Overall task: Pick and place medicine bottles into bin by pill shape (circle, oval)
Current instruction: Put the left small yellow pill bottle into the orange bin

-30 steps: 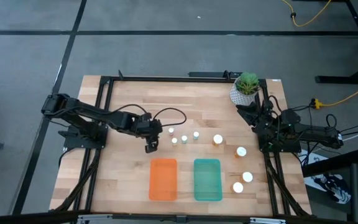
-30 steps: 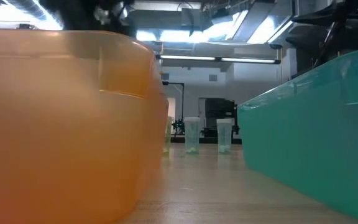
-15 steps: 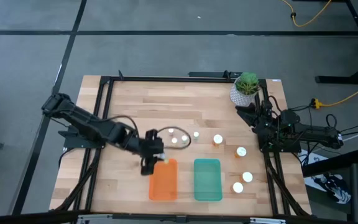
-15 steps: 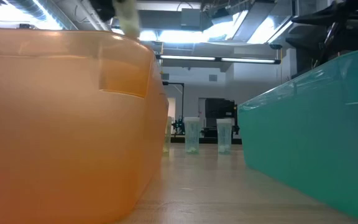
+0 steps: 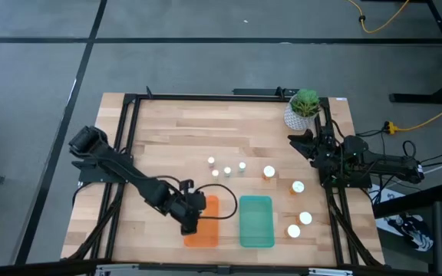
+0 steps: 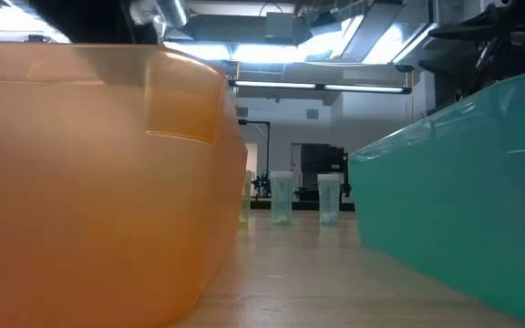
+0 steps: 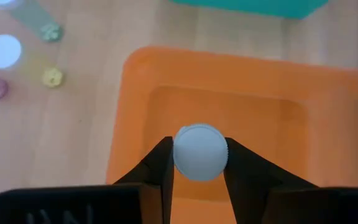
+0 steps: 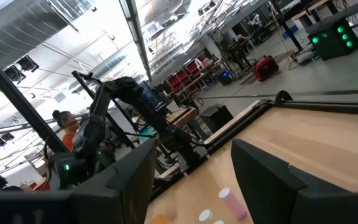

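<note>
the left pincer (image 7: 199,163) hangs over the shallow orange plastic tray (image 7: 135,112), fingers pinched on a tiny white-capped medicine bottle (image 7: 200,152), likely so it drops straight inside. the right pincer (image 8: 191,171) waits, fingers apart and empty, well away.

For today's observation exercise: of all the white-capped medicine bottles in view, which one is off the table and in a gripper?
The tiny bottle clamped by the left gripper over the orange tray. All the others stand on the wooden table, ungripped.
</note>
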Motion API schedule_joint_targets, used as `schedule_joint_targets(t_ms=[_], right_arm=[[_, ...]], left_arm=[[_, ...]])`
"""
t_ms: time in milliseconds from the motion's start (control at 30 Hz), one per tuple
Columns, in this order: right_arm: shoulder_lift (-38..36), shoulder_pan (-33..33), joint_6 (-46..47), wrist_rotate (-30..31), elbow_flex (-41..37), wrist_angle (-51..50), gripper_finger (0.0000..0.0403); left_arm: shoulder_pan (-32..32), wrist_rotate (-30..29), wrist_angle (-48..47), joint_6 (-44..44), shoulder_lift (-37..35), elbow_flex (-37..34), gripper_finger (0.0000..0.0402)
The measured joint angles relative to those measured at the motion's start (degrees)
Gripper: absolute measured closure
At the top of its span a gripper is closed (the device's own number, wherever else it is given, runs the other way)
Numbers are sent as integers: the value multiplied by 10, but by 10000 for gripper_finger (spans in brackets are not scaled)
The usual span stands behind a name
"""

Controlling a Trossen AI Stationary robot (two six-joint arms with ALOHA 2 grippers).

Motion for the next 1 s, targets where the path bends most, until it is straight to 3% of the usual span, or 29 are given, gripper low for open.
schedule_joint_targets(t_ms=[100,767,1000], right_arm=[[0,0,7,-5,0,0,190],[0,0,28,-10,0,-1,190],[0,0,27,-35,0,-1,190]], left_arm=[[1,-18,-7,0,15,0,301],[5,2,-28,-12,50,0,298],[12,25,-27,-29,50,0,273]])
